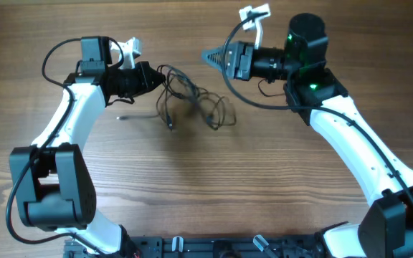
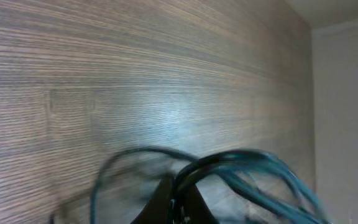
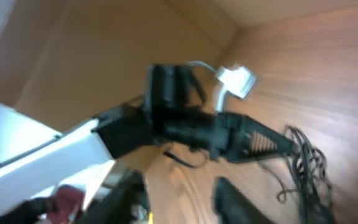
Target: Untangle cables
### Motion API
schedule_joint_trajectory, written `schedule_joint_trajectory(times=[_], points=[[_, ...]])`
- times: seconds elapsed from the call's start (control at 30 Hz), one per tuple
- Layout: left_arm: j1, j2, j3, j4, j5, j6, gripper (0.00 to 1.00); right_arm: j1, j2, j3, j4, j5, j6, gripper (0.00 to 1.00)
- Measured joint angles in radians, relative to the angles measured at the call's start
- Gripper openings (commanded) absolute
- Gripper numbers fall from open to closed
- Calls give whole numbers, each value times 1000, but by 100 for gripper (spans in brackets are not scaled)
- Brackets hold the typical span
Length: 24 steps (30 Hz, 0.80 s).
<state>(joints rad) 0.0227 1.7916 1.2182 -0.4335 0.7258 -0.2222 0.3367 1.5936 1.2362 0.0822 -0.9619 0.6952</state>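
Just ahead of the left gripper (image 1: 153,77), thin black cables (image 1: 191,97) hang over the wooden table (image 1: 264,179) in a loose, looped tangle, one end pinched in its closed jaws. Past the tangle, the right gripper (image 1: 208,54) hangs apart from it, its jaws partly open.

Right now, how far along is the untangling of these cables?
Nothing looks separated yet: the cables are one looped bunch hanging from the left gripper. In hand: the left gripper is shut on the bunch's left edge; the right gripper is apart from it, empty. Left: pulling every wire free.
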Motion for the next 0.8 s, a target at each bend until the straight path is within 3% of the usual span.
schedule_joint_trajectory(times=[0.17, 0.37, 0.5, 0.63, 0.8], points=[[0, 1, -1, 1, -8, 0, 4, 0, -3, 5, -336, 229, -175, 51], [0, 2, -1, 0, -8, -1, 4, 50, 0, 4, -470, 386, -284, 46], [-1, 2, -1, -27, -124, -74, 4, 102, 68, 0, -433, 436, -234, 31], [-1, 2, -2, -34, -229, -138, 4, 166, 212, -5, -362, 512, -103, 36], [-1, 2, -2, -37, -259, -161, 4, 232, 341, -15, -168, 567, -22, 39]])
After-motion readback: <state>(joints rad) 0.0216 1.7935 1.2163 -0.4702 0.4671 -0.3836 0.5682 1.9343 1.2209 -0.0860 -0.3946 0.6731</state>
